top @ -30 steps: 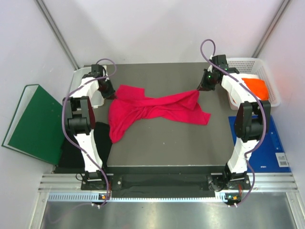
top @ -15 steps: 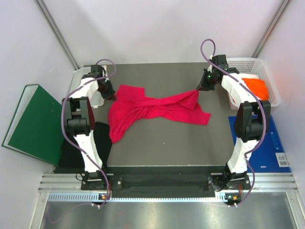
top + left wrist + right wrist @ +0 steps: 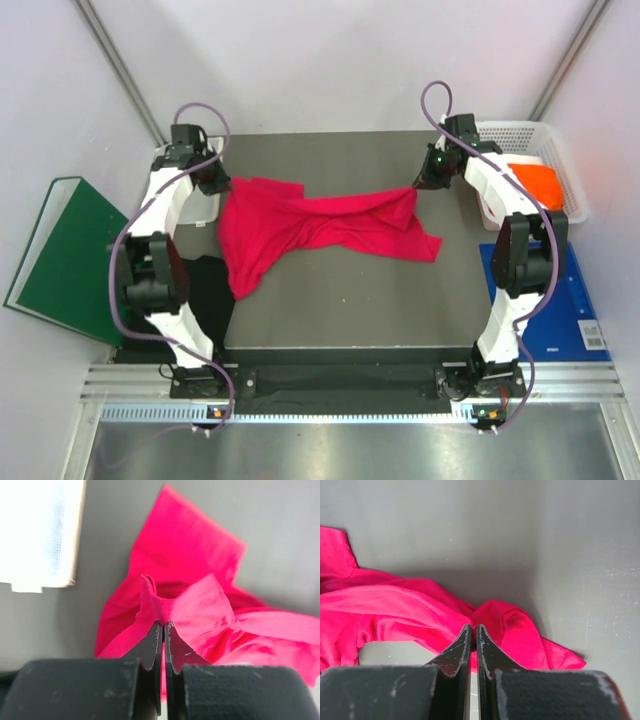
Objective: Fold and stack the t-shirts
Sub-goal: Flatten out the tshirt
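- The left gripper (image 3: 164, 625) has just finished closing. Its fingers are now squeezed together on a little ridge of the crimson-pink t-shirt (image 3: 320, 225), at its far-left corner.
- Compared with a second ago, the left arm has swung out left and farther back. That corner has gone along with it, so the cloth looks tauter on that side.
- The right gripper (image 3: 473, 627) hasn't budged, its fingers clamped on the shirt's far-right corner.
- The shirt sits bunched and twisted across the far middle of the table (image 3: 340, 310), with a flap trailing near-left.
- My read: with both corners held, spreading it flat looks doable, but no folding has started yet.
- The black t-shirt (image 3: 212, 290) is at the table's left edge and the orange t-shirt (image 3: 540, 185) is in the white basket (image 3: 560, 135). Both are waiting.
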### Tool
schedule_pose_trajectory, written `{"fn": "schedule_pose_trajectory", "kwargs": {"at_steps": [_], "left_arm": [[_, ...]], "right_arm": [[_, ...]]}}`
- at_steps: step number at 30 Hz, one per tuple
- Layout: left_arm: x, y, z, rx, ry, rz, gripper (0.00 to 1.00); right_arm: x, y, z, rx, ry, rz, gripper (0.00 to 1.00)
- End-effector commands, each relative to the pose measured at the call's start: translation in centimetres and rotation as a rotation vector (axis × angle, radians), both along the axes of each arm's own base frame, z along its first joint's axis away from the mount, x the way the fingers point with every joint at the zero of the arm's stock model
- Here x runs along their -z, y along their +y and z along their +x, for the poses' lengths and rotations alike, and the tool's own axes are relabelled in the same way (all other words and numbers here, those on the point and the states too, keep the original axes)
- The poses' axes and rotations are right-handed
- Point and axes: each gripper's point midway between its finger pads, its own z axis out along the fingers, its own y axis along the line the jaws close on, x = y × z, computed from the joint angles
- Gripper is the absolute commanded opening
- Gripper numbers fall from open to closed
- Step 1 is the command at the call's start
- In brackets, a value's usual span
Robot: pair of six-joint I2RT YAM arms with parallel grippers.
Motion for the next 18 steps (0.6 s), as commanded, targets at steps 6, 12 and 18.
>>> {"fn": "schedule_pose_trajectory", "kwargs": {"at_steps": [6, 12, 18], "left_arm": [[-17.0, 1.5, 1.3, -0.117, -0.475, 0.027, 0.0], [-27.3, 0.4, 1.6, -0.038, -0.701, 0.013, 0.0], [-36.9, 0.2, -3.7, -0.001, -0.933, 0.08, 0.0]], "right_arm": [[-13.9, -0.4, 1.6, -0.003, -0.323, 0.009, 0.0], [-24.5, -0.3, 0.1, -0.022, -0.572, -0.005, 0.0], [-33.1, 0.1, -6.3, -0.073, -0.823, -0.083, 0.0]]}}
